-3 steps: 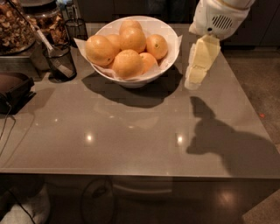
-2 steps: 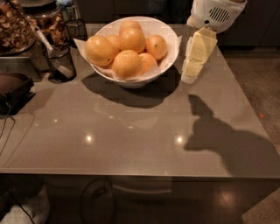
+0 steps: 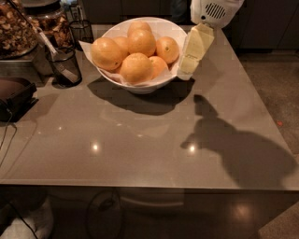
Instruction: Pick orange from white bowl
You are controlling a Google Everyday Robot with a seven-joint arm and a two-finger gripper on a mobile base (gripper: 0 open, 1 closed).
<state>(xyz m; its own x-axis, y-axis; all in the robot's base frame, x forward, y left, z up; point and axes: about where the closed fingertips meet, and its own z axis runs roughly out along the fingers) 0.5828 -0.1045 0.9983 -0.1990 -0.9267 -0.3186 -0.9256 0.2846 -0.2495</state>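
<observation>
Hanging beside the right rim of the bowl (image 3: 148,86), the gripper (image 3: 187,72) is near the oranges (image 3: 167,49). Whether it is open or closed, I cannot tell.

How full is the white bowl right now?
Full: oranges are heaped above the rim of the white bowl. The gripper hangs just outside that rim, on the picture's right.

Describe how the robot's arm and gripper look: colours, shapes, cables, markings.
The gripper, top right beside the white bowl's rim, is pale cream-yellow, flat and blocky, narrowing toward its tip, with faint seams across it. Above it is a rounded white wrist housing with dark vent slots. No cables or printed markings show; the rest of the arm is out of frame.
</observation>
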